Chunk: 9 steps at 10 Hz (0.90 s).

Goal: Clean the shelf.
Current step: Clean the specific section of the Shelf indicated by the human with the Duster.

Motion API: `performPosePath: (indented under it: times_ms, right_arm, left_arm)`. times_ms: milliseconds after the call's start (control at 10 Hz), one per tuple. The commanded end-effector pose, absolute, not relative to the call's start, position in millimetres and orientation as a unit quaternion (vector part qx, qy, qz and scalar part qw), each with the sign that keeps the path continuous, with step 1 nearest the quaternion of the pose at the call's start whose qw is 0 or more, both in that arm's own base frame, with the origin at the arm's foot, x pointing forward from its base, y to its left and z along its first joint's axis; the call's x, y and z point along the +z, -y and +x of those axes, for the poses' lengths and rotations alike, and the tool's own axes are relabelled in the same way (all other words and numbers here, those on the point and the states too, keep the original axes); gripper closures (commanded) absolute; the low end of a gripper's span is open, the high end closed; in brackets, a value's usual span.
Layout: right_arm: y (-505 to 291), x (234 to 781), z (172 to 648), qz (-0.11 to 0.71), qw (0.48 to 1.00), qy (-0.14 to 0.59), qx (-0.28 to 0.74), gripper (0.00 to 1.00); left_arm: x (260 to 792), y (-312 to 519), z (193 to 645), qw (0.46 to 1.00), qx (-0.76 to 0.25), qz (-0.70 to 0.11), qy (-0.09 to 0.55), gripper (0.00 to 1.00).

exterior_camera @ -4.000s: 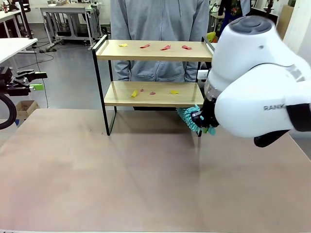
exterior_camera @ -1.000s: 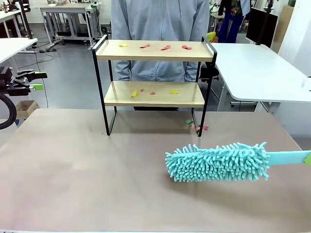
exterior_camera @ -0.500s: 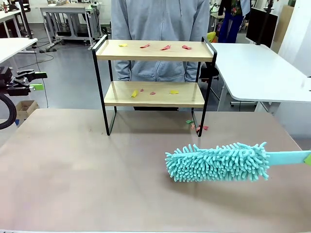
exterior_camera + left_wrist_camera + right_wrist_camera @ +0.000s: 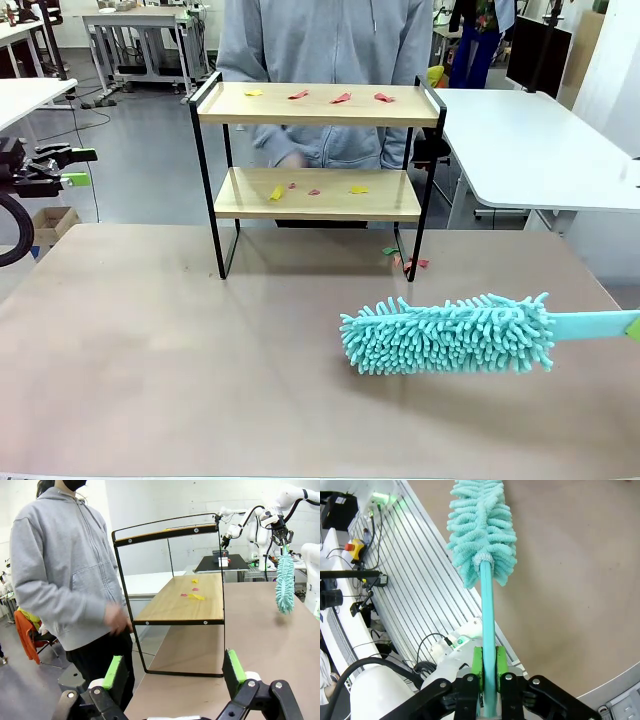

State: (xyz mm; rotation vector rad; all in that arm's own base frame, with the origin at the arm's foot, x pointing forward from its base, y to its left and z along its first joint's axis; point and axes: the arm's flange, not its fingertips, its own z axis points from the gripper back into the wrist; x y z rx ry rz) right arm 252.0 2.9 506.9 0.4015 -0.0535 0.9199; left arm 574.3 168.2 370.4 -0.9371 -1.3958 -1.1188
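Observation:
The shelf (image 4: 318, 104) stands at the table's far side. Red and yellow scraps (image 4: 340, 97) lie on its top board, and more scraps (image 4: 315, 189) on the lower one. A teal fluffy duster (image 4: 450, 333) hangs just above the table at the front right, its handle (image 4: 598, 325) running off the right edge. My right gripper (image 4: 487, 666) is shut on that handle (image 4: 486, 605), with the duster head (image 4: 482, 530) ahead of it. My left gripper (image 4: 173, 670) is open with nothing in it, off the table's left side (image 4: 86, 167), looking at the shelf (image 4: 180, 605) end-on.
A person in a grey hoodie (image 4: 325, 40) stands behind the shelf, one blurred hand (image 4: 290, 160) between the boards. A few scraps (image 4: 405, 260) lie on the table by the shelf's right leg. A white table (image 4: 540, 150) stands at the right.
Four seconds ago my right arm held the duster by the shelf's right leg; it has drawn back to the front right. In the last half second the person's hand moved in behind the shelf.

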Motion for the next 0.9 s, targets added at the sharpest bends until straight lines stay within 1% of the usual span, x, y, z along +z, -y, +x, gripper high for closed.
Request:
performPosePath:
  times_ms: [0, 800]
  right_arm:
    - [-3.2, 509.6, 253.1, 0.198, 0.876, 0.038, 0.439, 0.86]
    - [-3.2, 509.6, 253.1, 0.198, 0.876, 0.038, 0.439, 0.86]
  left_arm:
    - [372.5, -167.2, 573.0, 0.531, -0.472, -0.392, 0.585, 0.0]
    - [372.5, -167.2, 573.0, 0.531, -0.472, -0.392, 0.585, 0.0]
